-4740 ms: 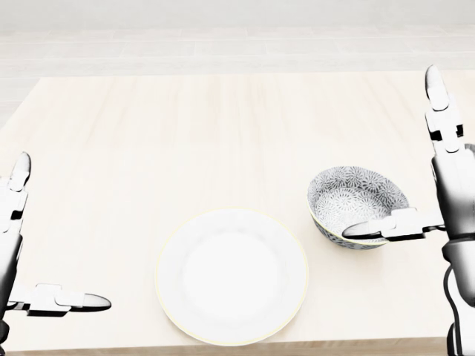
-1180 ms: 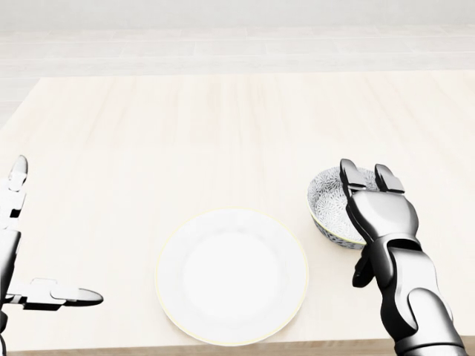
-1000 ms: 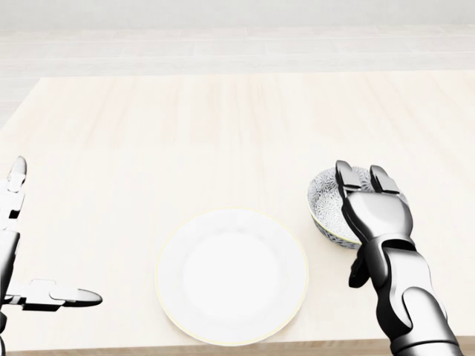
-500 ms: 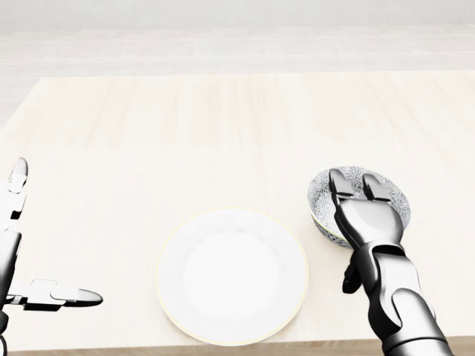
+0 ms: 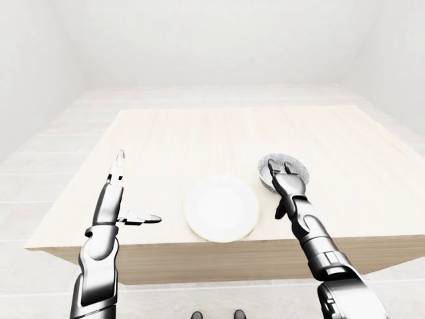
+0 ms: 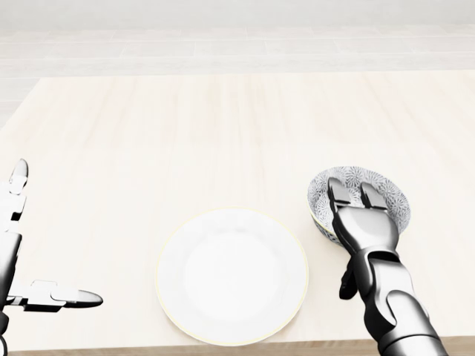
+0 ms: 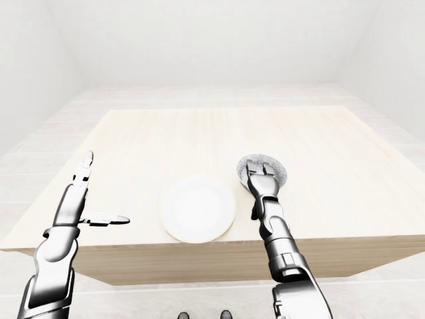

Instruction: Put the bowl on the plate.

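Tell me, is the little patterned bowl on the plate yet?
Not yet. Done: nothing; the grey-patterned ceramic bowl sits on the pale wooden table, right of the round white plate in the head view. In hand: fingers of the right hand hook over its near rim; the grip isn't clear. Left: lift it, carry it left, set it on the plate.

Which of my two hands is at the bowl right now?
The right hand: its fingers lie over the rim of the patterned bowl. The left hand is spread open far left of the plate, touching no dish.
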`<state>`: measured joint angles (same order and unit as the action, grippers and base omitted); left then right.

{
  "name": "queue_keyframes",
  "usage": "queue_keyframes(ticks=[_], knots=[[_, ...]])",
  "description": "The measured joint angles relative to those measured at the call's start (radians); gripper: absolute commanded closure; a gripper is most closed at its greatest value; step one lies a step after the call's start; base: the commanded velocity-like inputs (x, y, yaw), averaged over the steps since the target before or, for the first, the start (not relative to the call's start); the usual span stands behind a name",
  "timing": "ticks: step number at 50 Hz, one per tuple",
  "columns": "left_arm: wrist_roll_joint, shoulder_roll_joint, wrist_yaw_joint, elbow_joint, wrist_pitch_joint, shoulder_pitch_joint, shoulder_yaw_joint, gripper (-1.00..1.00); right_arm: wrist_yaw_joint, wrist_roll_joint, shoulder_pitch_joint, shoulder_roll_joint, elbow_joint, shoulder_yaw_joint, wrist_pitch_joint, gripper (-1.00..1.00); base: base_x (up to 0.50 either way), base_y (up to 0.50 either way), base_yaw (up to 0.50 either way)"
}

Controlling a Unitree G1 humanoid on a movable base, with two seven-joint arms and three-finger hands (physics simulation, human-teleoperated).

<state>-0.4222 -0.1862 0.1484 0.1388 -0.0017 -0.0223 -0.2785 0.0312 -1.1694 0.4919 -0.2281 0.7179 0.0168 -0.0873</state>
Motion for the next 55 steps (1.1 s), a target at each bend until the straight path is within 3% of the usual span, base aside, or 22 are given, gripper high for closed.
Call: queue_keyframes(ticks=[23, 24, 25, 26, 27, 28, 31, 55], knots=[[-0.002, 0.003, 0.004, 0.014, 0.004, 0.004, 0.001, -1.0, -0.007, -0.001, -0.013, -0.008, -0.017, 0.006, 0.0, -1.0, 0.0, 0.0, 0.0], [-0.002, 0.003, 0.005, 0.016, 0.005, 0.004, 0.001, -1.0, -0.009, -0.002, -0.014, -0.008, -0.02, 0.006, 0.0, -0.51, 0.0, 0.0, 0.0], [-0.002, 0.003, 0.005, 0.017, 0.005, 0.004, 0.001, -1.0, -0.01, -0.003, -0.015, -0.008, -0.022, 0.006, 0.0, -0.28, 0.0, 0.0, 0.0], [-0.003, 0.004, 0.005, 0.018, 0.006, 0.005, 0.001, -1.0, -0.011, -0.004, -0.016, -0.008, -0.025, 0.006, 0.0, -0.28, 0.0, 0.0, 0.0], [-0.003, 0.004, 0.005, 0.019, 0.006, 0.005, 0.001, -1.0, -0.013, -0.005, -0.018, -0.008, -0.028, 0.006, 0.0, 0.14, 0.0, 0.0, 0.0], [-0.003, 0.004, 0.006, 0.02, 0.006, 0.005, 0.002, -1.0, -0.014, -0.006, -0.019, -0.009, -0.03, 0.006, 0.0, 0.38, 0.0, 0.0, 0.0], [-0.004, 0.004, 0.006, 0.022, 0.007, 0.006, 0.001, -1.0, -0.018, -0.009, -0.022, -0.009, -0.037, 0.005, 0.0, 0.79, 0.0, 0.0, 0.0], [-0.001, 0.004, 0.012, 0.034, 0.01, 0.009, -0.007, -1.0, -0.059, -0.05, -0.037, -0.011, -0.075, -0.002, 0.0, 0.98, 0.0, 0.0, 0.0]])
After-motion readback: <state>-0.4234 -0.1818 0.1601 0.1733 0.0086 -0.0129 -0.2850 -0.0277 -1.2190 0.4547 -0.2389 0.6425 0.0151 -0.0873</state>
